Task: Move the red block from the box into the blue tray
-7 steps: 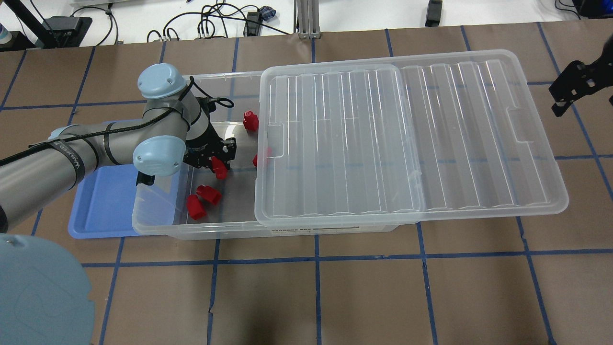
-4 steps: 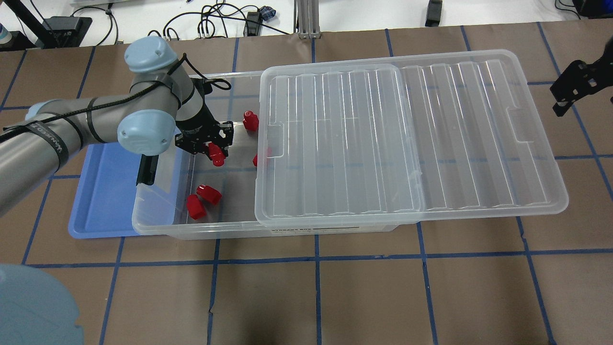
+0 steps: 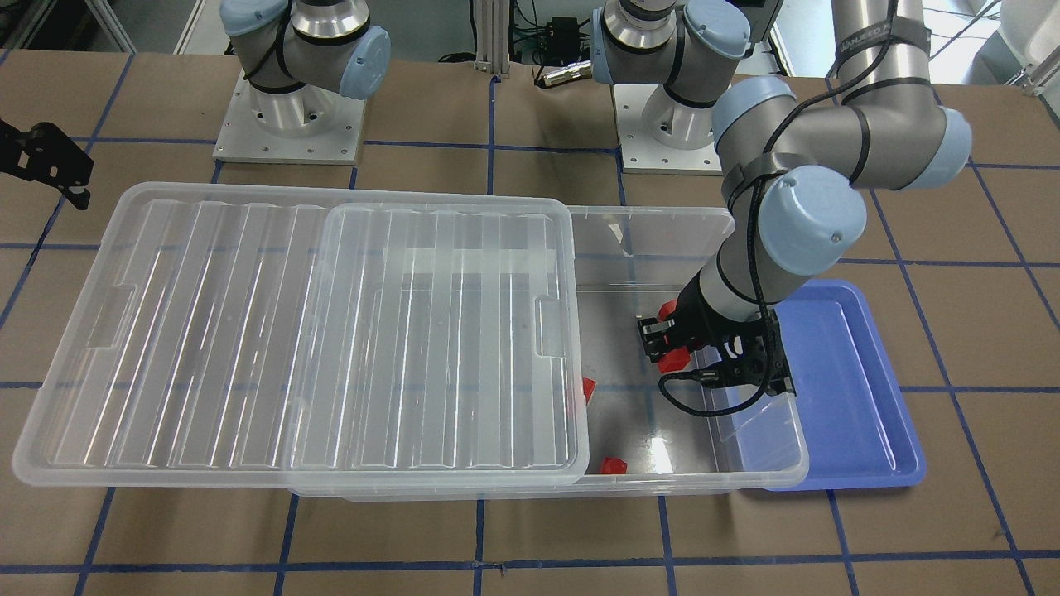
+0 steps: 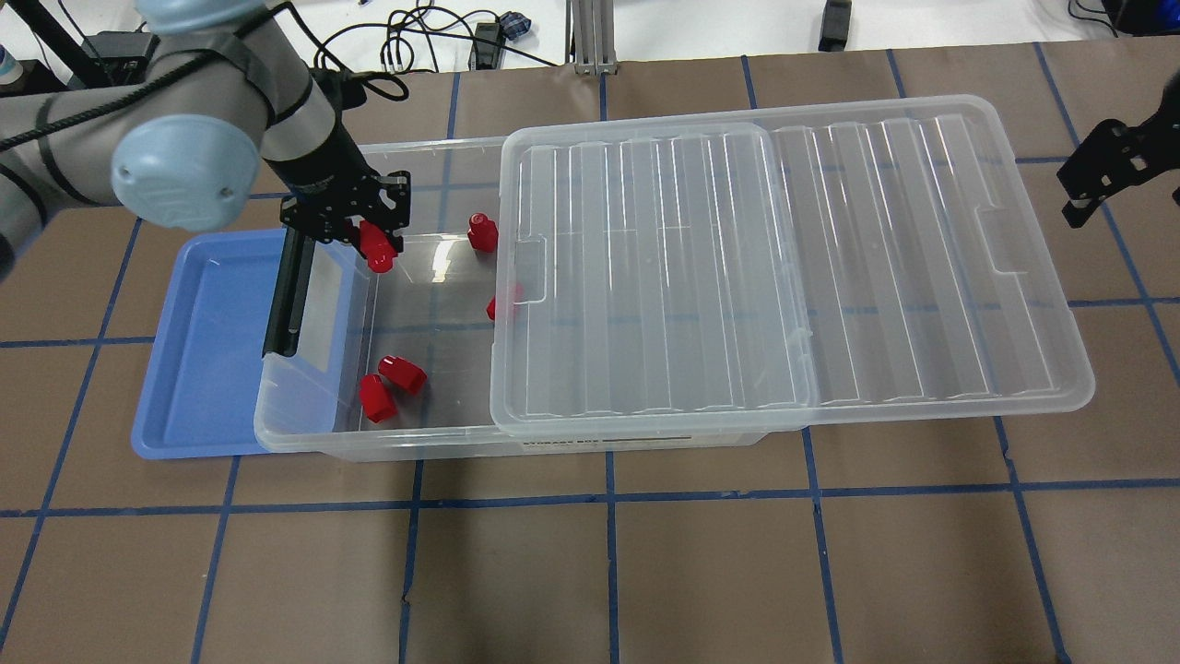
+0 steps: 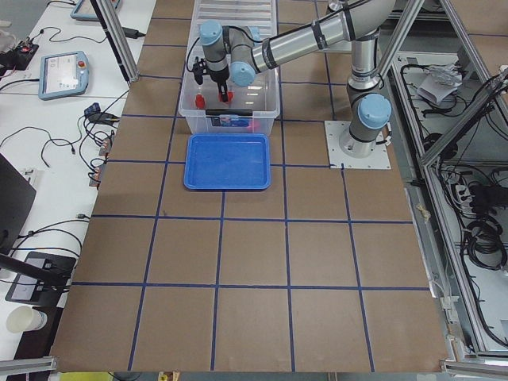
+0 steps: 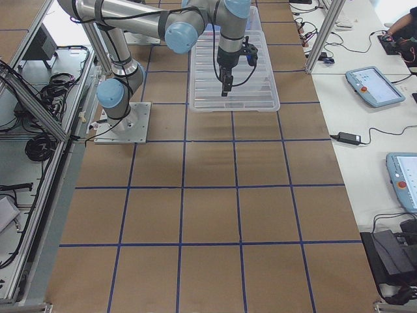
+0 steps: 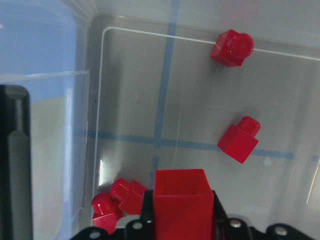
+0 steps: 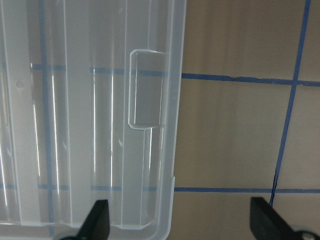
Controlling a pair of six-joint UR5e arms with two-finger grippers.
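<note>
printed label (image 4: pixel 590 444) on box (image 4: pixel 415 441) front, too blurred to read

Red block (image 7: pixel 180 192) in the hand (image 7: pixel 180 212), over 4 loose blocks (image 7: pixel 239 141) in the box (image 7: pixel 95 35)

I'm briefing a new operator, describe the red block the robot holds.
Find the clear bin with its lid slid aside. At its open end, beside the blue tray, hangs the left gripper. The red block clamped in it is the only one lifted; four other blocks lie loose on the bin floor.
</note>
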